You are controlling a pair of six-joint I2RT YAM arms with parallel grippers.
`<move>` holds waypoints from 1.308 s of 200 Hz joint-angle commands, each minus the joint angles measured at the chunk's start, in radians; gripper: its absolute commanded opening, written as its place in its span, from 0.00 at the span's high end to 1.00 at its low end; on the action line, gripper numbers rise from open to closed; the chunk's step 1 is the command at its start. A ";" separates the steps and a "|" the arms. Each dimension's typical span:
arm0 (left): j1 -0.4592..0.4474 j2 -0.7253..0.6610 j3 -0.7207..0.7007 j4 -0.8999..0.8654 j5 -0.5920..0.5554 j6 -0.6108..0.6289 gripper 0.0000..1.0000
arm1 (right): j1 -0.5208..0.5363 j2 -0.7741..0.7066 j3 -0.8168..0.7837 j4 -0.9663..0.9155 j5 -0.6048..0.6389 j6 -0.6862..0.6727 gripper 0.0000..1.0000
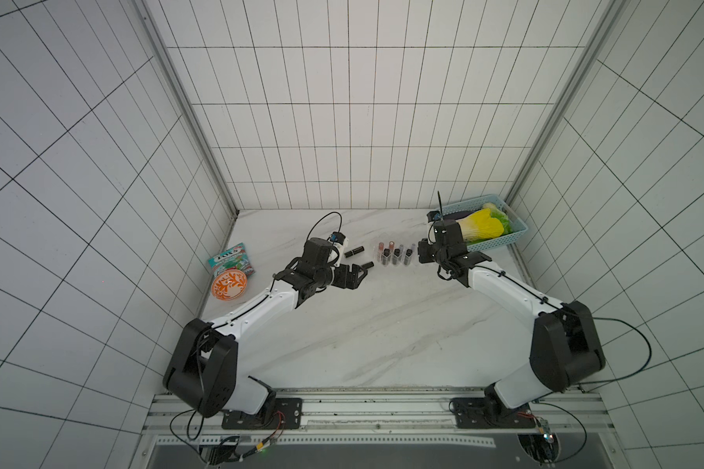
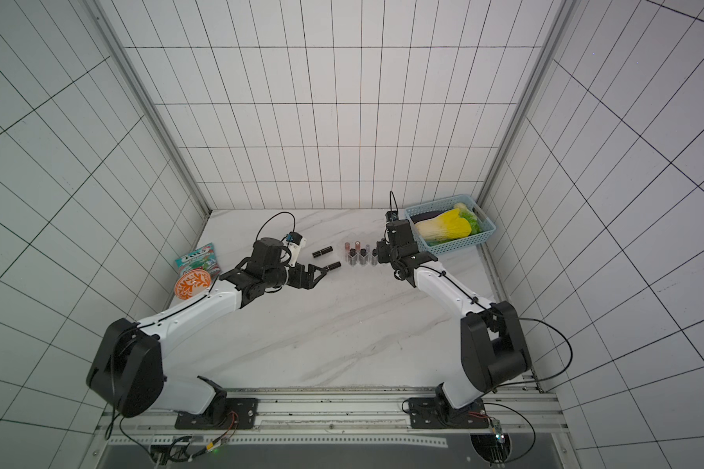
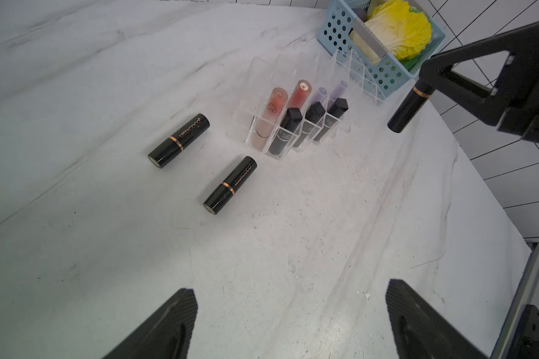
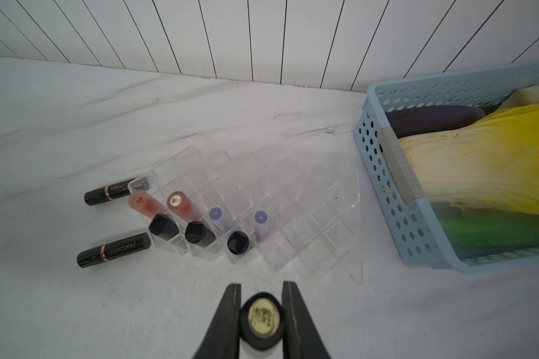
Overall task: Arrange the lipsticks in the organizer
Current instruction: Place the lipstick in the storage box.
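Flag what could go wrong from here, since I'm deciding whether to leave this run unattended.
1. The black lipstick pinched in the right fingers could catch a thin wall of the clear organizer and push the rack or topple the tubes standing in it.
2. The two loose lipsticks lie on their sides beside the rack. Being round, they may roll when the open left fingers close on one.

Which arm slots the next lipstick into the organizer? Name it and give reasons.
Right. The right gripper is shut on a black lipstick close to the organizer. The left gripper is open and empty, with two loose lipsticks lying ahead.
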 commanded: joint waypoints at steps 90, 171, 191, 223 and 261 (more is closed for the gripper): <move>0.002 0.020 0.027 0.008 0.035 0.033 0.07 | -0.071 0.174 0.167 0.099 -0.072 -0.004 0.96; 0.002 0.027 0.024 0.008 0.034 0.036 0.08 | -0.073 0.220 0.155 0.105 -0.062 -0.010 0.96; 0.003 0.025 0.023 0.010 0.034 0.037 0.08 | -0.075 0.233 0.157 0.109 -0.058 -0.010 0.96; 0.002 0.033 0.025 0.010 0.031 0.043 0.08 | -0.076 0.241 0.151 0.117 -0.054 -0.010 0.90; 0.002 0.075 0.050 0.007 0.016 0.075 0.08 | -0.075 0.205 0.126 0.107 -0.074 -0.007 0.47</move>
